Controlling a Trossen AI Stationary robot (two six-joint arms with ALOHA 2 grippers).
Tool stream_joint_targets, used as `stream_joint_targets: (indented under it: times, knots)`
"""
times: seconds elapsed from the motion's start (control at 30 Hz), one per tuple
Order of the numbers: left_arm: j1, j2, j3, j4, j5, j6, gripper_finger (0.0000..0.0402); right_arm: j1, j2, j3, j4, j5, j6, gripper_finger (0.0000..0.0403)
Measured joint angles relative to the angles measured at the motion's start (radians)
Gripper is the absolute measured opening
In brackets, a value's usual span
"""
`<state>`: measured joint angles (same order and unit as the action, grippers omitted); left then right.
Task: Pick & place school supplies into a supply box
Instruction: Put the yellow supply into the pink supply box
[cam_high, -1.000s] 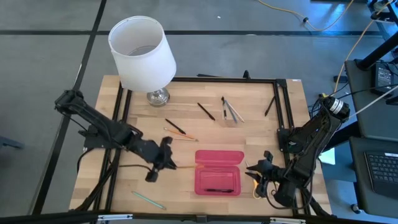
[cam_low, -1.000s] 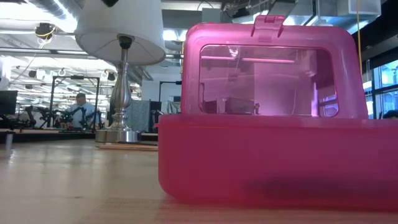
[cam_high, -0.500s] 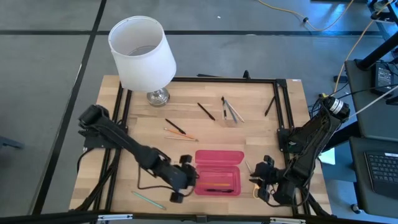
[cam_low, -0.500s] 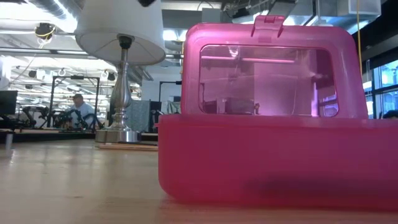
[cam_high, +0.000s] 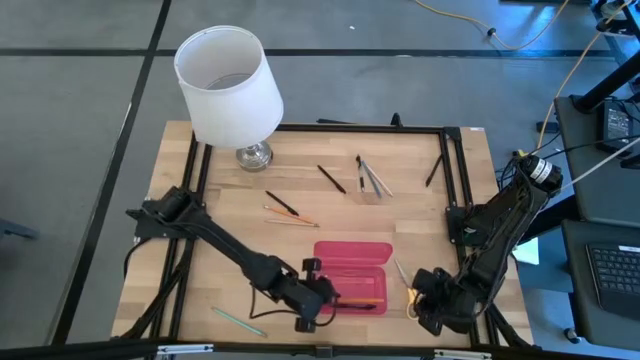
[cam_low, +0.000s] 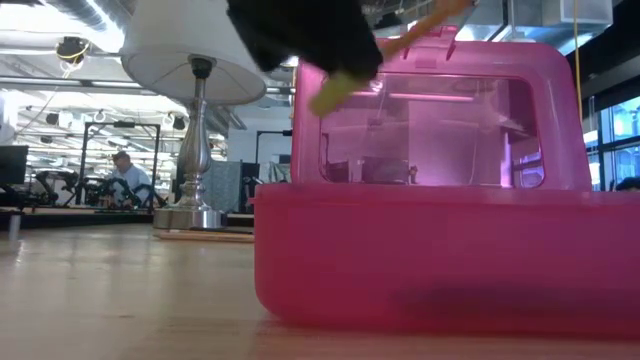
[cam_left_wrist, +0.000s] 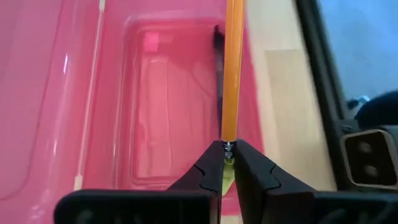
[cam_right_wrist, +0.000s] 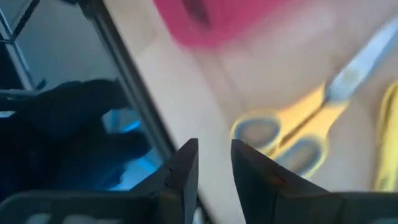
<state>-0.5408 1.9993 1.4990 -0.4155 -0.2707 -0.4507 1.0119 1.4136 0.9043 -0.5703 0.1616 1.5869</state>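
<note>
The red-pink supply box (cam_high: 351, 275) lies open near the table's front edge, its lid (cam_high: 352, 253) toward the far side. A black pen (cam_left_wrist: 217, 68) lies in its tray. My left gripper (cam_high: 322, 296) is shut on an orange pencil (cam_high: 358, 301) that reaches out over the tray. It also shows in the low view (cam_low: 300, 40), above the box (cam_low: 430, 230). My right gripper (cam_right_wrist: 214, 163) is open and empty just right of the box, and the yellow-handled scissors (cam_right_wrist: 283, 134) lie on the table in front of it. My left gripper pinches the orange pencil at its metal-banded eraser end (cam_left_wrist: 228, 147) between the two fingertips. The fingers come from the table's left, slanting down, and lie along the pencil. The pencil sticks out ahead of the fingers, above the tray.
A white-shaded lamp (cam_high: 230, 85) stands at the far left. Loose pens and pencils lie mid-table (cam_high: 290, 212) (cam_high: 332, 178) (cam_high: 372, 178), one black pen lies at the far right (cam_high: 433, 172), and a teal pencil (cam_high: 238, 321) lies near the front left. A black frame rail (cam_high: 452, 180) borders the table.
My left gripper has gone toward the table's right and near edges with the orange pencil, from left of the box to over its tray. My right gripper has drawn back a little toward the near edge, beside the scissors.
</note>
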Motion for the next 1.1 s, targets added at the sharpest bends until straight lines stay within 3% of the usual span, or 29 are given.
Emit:
stream_joint_targets:
  times: [0.17, 0.3, 0.67, 0.83, 1.1]
  knots:
    - [0.013, 0.027, 0.0, -0.006, 0.001, -0.119, 0.0015, 0.004, 0.0, 0.0, -0.009, -0.124, 0.117, 0.0099]
    - [0.022, 0.038, -0.001, -0.01, 0.01, -0.177, 0.0015, 0.004, 0.0, 0.0, -0.035, -0.156, 0.135, 0.0099]
    - [0.058, 0.042, -0.001, -0.044, 0.074, -0.246, 0.0015, 0.006, 0.0, 0.0, -0.059, -0.152, 0.108, 0.0099]
    - [0.065, 0.055, -0.001, -0.053, 0.093, -0.283, 0.0015, 0.017, 0.0, 0.0, -0.062, -0.072, 0.106, 0.0099]
    - [0.067, 0.084, -0.002, -0.065, 0.142, -0.344, 0.0015, 0.041, 0.0, 0.0, -0.062, -0.066, 0.107, 0.0099]
